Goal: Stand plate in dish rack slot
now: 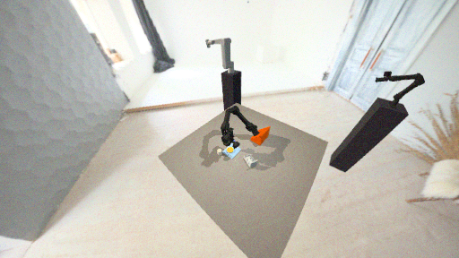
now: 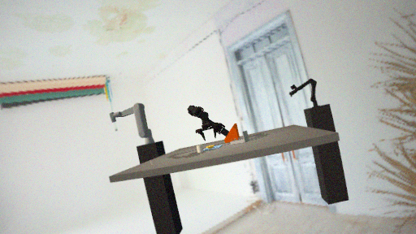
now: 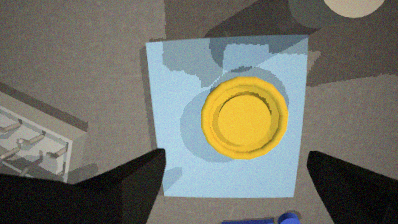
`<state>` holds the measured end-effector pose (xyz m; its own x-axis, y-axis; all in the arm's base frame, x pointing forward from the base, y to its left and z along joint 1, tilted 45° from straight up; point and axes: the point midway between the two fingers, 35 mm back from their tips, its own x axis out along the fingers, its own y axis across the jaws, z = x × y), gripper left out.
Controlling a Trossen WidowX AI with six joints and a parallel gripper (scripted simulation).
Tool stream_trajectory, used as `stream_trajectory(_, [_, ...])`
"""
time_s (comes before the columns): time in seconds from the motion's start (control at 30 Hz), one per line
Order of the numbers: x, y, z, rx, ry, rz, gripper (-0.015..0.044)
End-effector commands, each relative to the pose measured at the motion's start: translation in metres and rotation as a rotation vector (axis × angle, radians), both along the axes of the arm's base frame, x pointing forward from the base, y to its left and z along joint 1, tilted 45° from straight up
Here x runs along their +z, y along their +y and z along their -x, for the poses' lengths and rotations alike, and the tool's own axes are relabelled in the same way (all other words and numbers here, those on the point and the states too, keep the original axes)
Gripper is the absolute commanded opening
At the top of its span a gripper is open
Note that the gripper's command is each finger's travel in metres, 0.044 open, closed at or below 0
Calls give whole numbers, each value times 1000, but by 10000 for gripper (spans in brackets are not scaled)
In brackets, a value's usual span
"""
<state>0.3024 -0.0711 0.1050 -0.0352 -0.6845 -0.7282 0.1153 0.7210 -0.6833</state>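
A yellow round plate (image 1: 230, 150) (image 2: 210, 146) (image 3: 245, 120) lies flat on a light blue square mat (image 1: 233, 156) (image 3: 175, 182). My gripper (image 2: 210, 138) (image 3: 236, 157) is open and empty. It points down above the mat, with its fingertips apart on either side of the mat's near part in the wrist view and the plate beyond the line between them. The whitish dish rack (image 1: 250, 161) (image 2: 245, 136) stands on the table to one side of the mat. In the wrist view, only part of the rack (image 3: 76, 152) shows at the left edge, with short pegs.
A cream round object (image 1: 219, 151) (image 2: 199, 149) (image 3: 354, 6) stands beside the mat. A blue object (image 3: 288, 219) is partly cut off at the wrist view's bottom edge. An orange wedge (image 1: 261, 135) (image 2: 232, 134) is by the arm's base. Two other arms stand on dark pedestals beyond the table.
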Motion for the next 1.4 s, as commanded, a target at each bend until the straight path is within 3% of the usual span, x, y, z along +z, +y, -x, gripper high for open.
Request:
stream_trajectory(0.0, [1,-8,-4,28,36,25,400])
stream_trajectory(1.37, [-38,-51,-2,28,35,28,400])
